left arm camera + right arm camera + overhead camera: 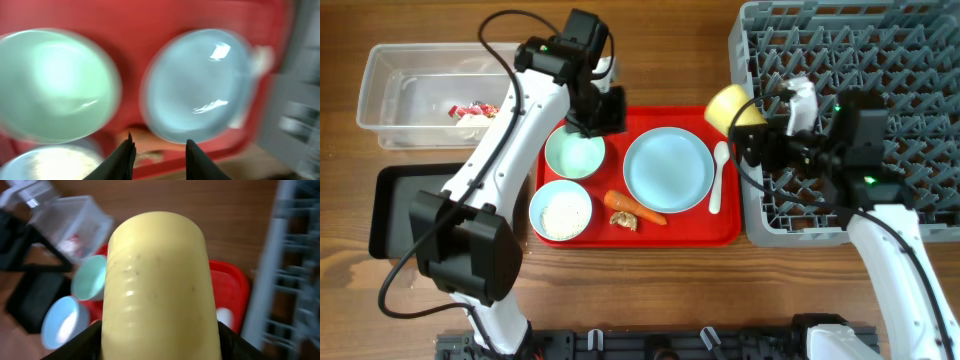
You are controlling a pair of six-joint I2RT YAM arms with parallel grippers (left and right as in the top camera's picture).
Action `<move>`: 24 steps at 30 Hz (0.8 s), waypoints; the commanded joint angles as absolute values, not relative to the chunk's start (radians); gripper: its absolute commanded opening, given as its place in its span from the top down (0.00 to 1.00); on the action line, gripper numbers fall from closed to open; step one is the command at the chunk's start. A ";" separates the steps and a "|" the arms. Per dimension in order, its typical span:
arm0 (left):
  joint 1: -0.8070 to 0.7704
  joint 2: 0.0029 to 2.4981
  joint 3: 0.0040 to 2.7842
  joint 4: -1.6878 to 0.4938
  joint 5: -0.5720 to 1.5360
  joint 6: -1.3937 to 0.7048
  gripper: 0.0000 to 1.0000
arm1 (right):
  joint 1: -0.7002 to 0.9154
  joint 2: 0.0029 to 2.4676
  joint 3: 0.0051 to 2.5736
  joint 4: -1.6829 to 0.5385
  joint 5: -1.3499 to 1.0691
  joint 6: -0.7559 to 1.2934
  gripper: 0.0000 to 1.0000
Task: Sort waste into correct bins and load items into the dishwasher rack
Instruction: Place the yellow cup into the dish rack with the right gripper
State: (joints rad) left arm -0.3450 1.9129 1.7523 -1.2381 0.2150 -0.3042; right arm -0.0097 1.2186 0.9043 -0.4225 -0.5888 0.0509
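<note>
While our right gripper (pixel 757 140) pinches the small yellow cup (pixel 733 106) and holds it on its side just by the left edge of the grey dishwasher rack (pixel 920 60), most of the job is not done yet. We think the cup is about to go into the rack, which has no dishes in it that we can see. In the upper left of the overhead view, the clear tub (pixel 380 100) has the red snack wrapper (pixel 460 108) and the white napkin (pixel 475 117) in it, so that part looks done. We see nothing in the part of the black tray (pixel 395 210) that shows. On the red tray (pixel 690 232) in the middle sit the light blue plate (pixel 667 170), the empty bowl (pixel 574 152), the bowl with rice (pixel 536 200), its white rice (pixel 561 214), the orange carrot (pixel 635 207), the little brown scrap (pixel 625 222) and the white spoon (pixel 719 178). All of these need a home. Our left gripper (pixel 159 157) hangs over the top of the red tray, near the empty bowl, with its fingers spread and nothing between them.
</note>
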 commanded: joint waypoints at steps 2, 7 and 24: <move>-0.299 1.917 1.760 -1.323 -0.107 -0.299 0.75 | -0.096 1.158 1.081 -0.646 -0.279 0.073 0.48; -0.263 1.916 1.760 -1.356 -0.204 -0.320 0.76 | -0.234 1.176 1.204 -0.831 -0.141 0.107 0.48; -0.192 1.905 1.760 -1.355 -0.207 -0.374 0.73 | -0.591 1.448 1.217 -0.918 -0.023 0.159 0.44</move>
